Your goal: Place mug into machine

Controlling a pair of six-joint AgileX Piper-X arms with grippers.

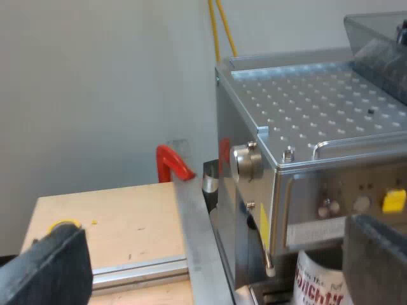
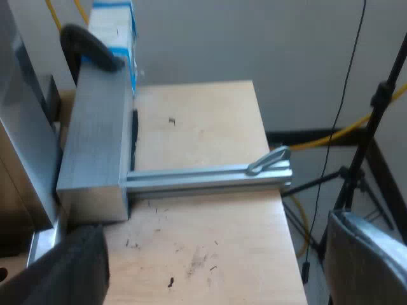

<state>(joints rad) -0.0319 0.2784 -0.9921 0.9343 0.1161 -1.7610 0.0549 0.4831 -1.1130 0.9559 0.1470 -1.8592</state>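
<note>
**Q:** What's nearest the lens in the left wrist view?
**A:** The left gripper. Its two black fingers loom large & are spread wide, w/ nothing held btwn them.

**Q:** Where's the mug?
**A:** The mug is white w/ red lettering. It sits low at the front of the espresso machine, under the control panel. It's just beside one finger of the left gripper, but I can't tell if they touch. Only part of the mug shows, so the lettering can only be read in part.

**Q:** What's around it?
**A:** The machine is brushed metal w/ a perforated top deck. Its front has small round knobs & a yellow tab above the mug. A smoky, see-through bean hopper stands on top. Next to the machine is a wooden table w/ an aluminium rail lying on it. A red clamp sits at the table's edge by the wall, & yellow cables run up that wall.

**Q:** And the right wrist view?
**A:** The right gripper hangs over a pale wood top, fingers wide apart & empty. On the wood lies a metal rail w/ a silver pin at one end. The rail meets a thick grey beam. At the beam's far end are blue tape & a black clamp. Past the wood's edge stands a dark stand.
</note>
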